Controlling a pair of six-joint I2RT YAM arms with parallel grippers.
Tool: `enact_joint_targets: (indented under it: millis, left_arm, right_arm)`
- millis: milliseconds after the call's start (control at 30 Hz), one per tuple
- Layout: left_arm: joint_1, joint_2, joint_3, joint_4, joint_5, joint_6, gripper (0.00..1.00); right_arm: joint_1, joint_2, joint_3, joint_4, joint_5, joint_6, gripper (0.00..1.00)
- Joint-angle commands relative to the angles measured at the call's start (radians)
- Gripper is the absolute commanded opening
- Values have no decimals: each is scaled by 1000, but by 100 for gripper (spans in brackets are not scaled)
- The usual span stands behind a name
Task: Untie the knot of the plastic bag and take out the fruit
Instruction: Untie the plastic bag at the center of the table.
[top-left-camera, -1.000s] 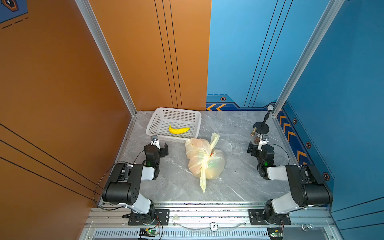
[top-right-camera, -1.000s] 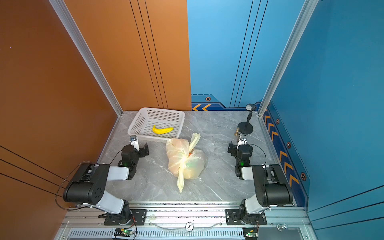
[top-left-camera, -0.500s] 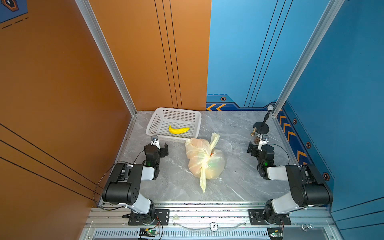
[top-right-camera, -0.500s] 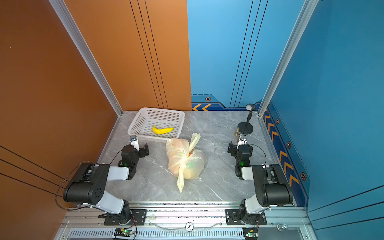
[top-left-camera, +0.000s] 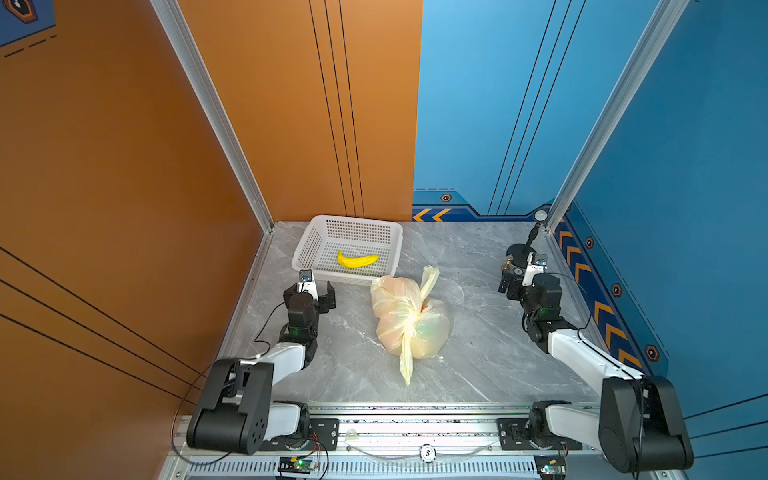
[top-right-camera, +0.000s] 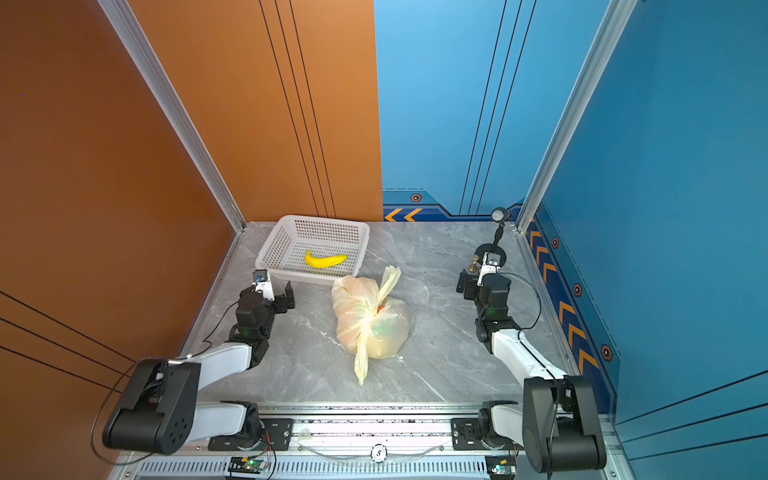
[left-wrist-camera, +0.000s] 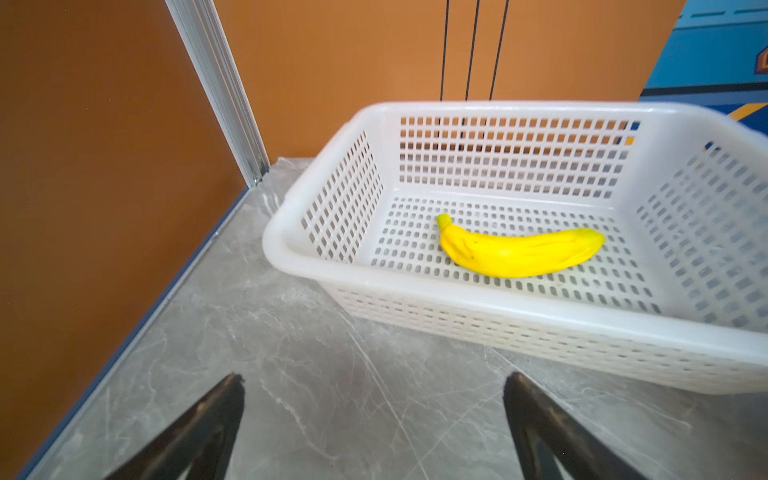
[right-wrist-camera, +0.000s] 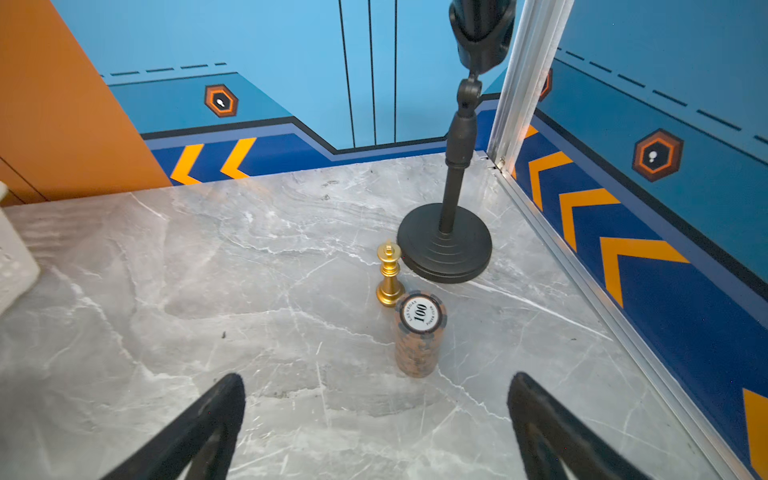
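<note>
Knot (top-left-camera: 418, 316) tops the plastic bag (top-left-camera: 395, 320) at the table (top-left-camera: 478, 365) centre, its strips (top-left-camera: 429, 279) running far edge to near edge. Left gripper (top-left-camera: 318, 290) and right gripper (top-left-camera: 519, 277), both wide and empty, flank it, about equally distant.

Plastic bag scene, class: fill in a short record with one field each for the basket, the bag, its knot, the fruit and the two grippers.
basket: holds one banana
bag: on the table, close to the basket
knot: tied, nothing gripping it
fruit: inside the bag, orange and green showing through
left gripper: open, empty, facing the basket
right gripper: open, empty, facing a gold chess piece and a chip stack
</note>
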Motion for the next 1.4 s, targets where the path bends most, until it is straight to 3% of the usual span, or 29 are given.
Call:
enact_joint_targets:
  millis: [0, 233, 433, 600, 933, 1067, 1367]
  left_arm:
    - [-35, -126, 81, -278, -23, -75, 98]
    - [-205, -236, 347, -735, 80, -292, 81]
    - [-417, -149, 582, -1050, 197, -300, 73]
    - [-532, -29, 693, -1217, 314, -270, 69]
    - [-620, 124, 755, -1255, 411, -266, 67]
    - [-632, 176, 762, -1247, 404, -288, 67]
    - [-615, 213, 741, -1187, 433, -322, 36]
  right_arm:
    - [43, -71, 104, -310, -93, 105, 98]
    - [196, -121, 293, -664, -294, 216, 92]
    - [404, -99, 384, -821, -369, 229, 92]
    - [550, -37, 408, -848, -384, 225, 90]
    - [717, 93, 384, -776, -350, 220, 87]
    - [733, 156, 381, -723, -353, 232, 79]
    - [745, 219, 372, -689, -360, 238, 46]
